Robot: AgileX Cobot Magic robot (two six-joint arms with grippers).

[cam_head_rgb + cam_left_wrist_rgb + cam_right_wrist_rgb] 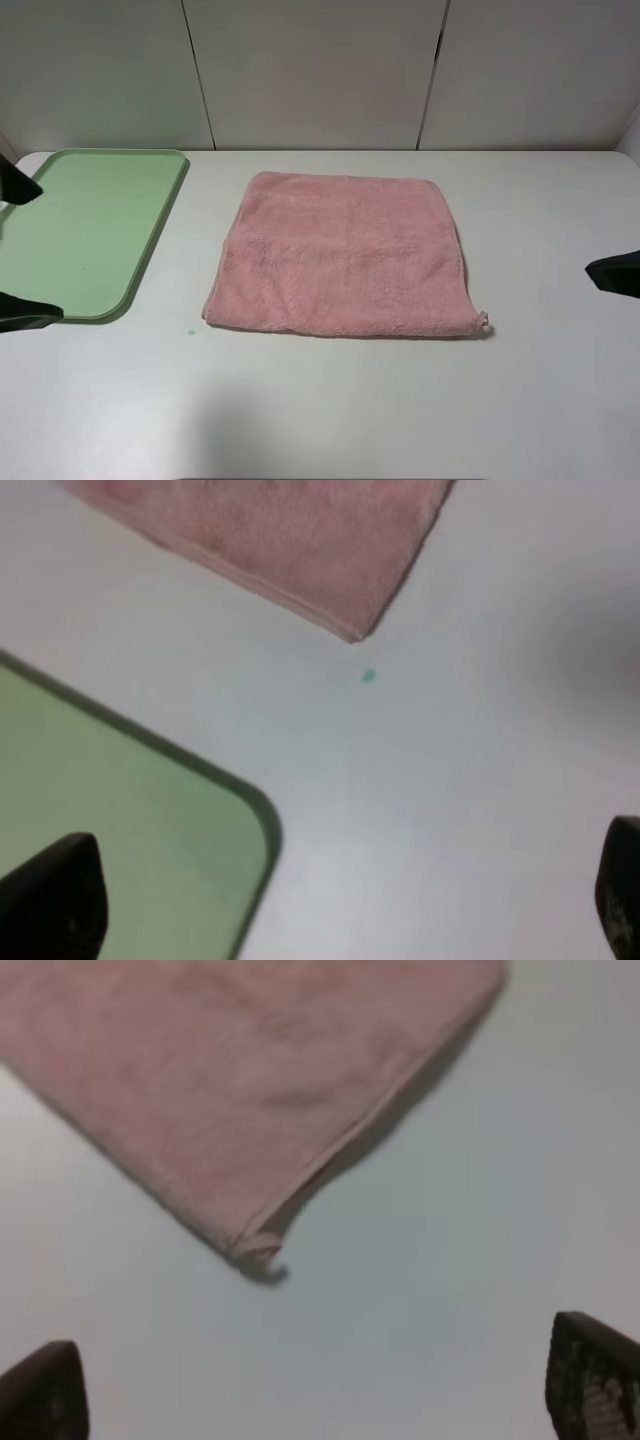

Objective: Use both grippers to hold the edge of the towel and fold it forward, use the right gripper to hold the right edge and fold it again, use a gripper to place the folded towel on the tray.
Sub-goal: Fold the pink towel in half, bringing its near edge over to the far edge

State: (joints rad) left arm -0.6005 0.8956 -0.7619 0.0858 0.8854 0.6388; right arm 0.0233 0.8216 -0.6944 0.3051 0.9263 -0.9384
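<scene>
White table (330, 400) runs below pale wall panels (310, 70) in the high view, with the pink towel (345, 258) lying flat at the centre of the frame and the green tray (95, 230) at the left, apart from it. At the far left edge the left pincer (335, 900) hovers across the tray's near corner, its fingers (50, 900) spread wide and holding nothing. At the right edge the right pincer (320, 1385) hangs clear of the towel's near right corner, likewise spread and empty.
</scene>
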